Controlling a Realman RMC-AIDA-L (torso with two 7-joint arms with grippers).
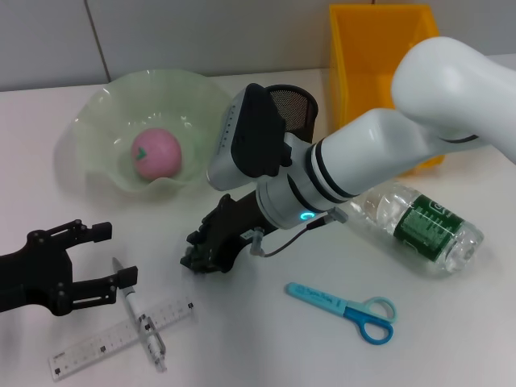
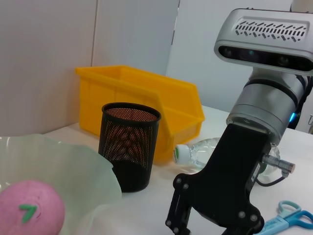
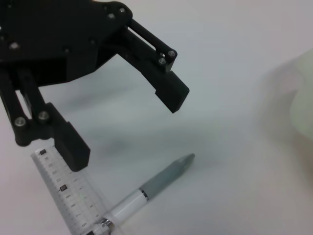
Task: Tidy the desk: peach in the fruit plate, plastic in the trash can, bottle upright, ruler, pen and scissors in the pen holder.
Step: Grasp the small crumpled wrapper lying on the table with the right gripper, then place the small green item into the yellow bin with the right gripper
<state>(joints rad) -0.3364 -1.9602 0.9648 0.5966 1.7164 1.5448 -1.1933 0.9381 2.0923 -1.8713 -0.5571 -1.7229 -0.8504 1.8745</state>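
Head view: left gripper (image 1: 101, 256) hangs by the pen (image 1: 137, 316) with jaws spread; right gripper (image 1: 197, 254) near the worktop (image 1: 266, 339), can't tell its jaws.

You had one peach (image 1: 156, 153), one bottle (image 1: 419, 225), one ruler (image 1: 121, 339), one pen (image 1: 140, 318), one pair of scissors (image 1: 347, 307).

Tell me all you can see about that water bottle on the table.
The water bottle is clear plastic with a dark green label and a pale cap. It lies on its side on the white table, not upright, in front of the yellow bin, its cap end pointing toward the black mesh pen holder. The right arm crosses over its cap end in the head view. No gripper holds it.
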